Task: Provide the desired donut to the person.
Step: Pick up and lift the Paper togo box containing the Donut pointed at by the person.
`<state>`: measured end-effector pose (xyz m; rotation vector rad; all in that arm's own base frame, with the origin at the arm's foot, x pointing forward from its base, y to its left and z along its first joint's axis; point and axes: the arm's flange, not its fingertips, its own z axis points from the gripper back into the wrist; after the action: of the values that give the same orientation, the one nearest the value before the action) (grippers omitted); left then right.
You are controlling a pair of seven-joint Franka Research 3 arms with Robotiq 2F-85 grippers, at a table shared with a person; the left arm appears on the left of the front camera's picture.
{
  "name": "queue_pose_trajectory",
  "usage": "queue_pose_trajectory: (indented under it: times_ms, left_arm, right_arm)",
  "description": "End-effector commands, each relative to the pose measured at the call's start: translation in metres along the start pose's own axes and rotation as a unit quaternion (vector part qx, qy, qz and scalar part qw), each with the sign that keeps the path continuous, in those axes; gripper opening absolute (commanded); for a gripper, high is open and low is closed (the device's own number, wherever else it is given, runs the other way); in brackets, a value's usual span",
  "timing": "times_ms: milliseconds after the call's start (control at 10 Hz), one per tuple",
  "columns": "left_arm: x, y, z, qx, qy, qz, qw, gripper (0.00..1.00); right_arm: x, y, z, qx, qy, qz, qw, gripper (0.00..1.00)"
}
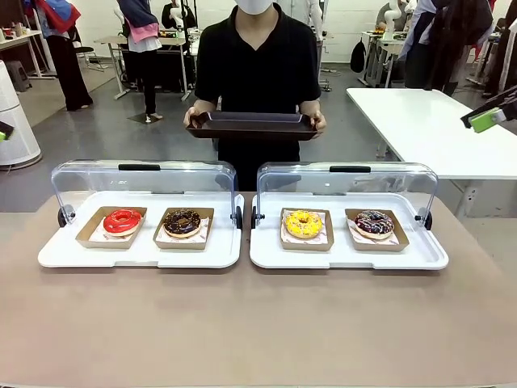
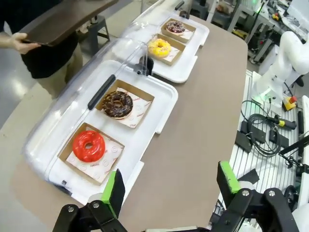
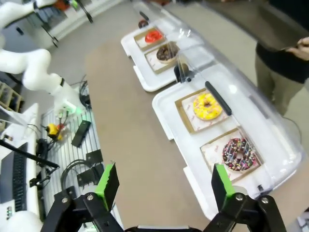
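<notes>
Counter carries 4 donuts in 2 white trays. Person stands across w/ brown tray. I see left hand and right hand both spread, holding nothing.

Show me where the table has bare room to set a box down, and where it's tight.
Widest free patch: the brown table strip on the robot's side of the left tray and right tray. Narrow margins lie beyond each tray's outer end. Tight: the slim gap between the trays, flanked by lid hinges.
</notes>
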<state>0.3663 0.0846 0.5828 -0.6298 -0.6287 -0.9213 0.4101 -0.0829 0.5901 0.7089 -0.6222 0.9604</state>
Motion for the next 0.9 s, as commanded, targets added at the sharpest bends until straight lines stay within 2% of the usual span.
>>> queue_pose_trajectory:
  times_ms: [0, 400, 500, 600, 700, 800]
  left_arm:
    - [-0.003, 0.002, 0.010, 0.002, -0.012, -0.008, 1.000, 1.00]
    - [-0.017, 0.004, 0.025, 0.010, -0.010, -0.004, 1.000, 1.00]
    - [-0.016, -0.001, 0.019, 0.012, -0.012, -0.005, 1.000, 1.00]
    - [-0.015, 0.000, 0.018, 0.013, 0.009, -0.011, 1.000, 1.00]
    - [-0.018, 0.001, 0.025, 0.015, 0.000, 0.008, 1.000, 1.00]
    - [-0.018, 0.001, 0.025, 0.015, 0.000, 0.008, 1.000, 1.00]
  right_arm:
    - [-0.007, -0.009, 0.014, 0.020, -0.030, 0.022, 0.999, 1.00]
    - [-0.027, -0.011, 0.036, 0.019, -0.033, 0.026, 0.999, 1.00]
    - [-0.028, -0.010, 0.038, 0.019, -0.033, 0.028, 0.999, 1.00]
    - [-0.026, -0.009, 0.034, 0.020, -0.026, 0.030, 0.999, 1.00]
    - [-0.020, -0.005, 0.016, 0.035, 0.008, 0.051, 0.998, 1.00]
    - [-0.031, -0.006, 0.037, 0.013, -0.024, 0.018, 0.999, 1.00]
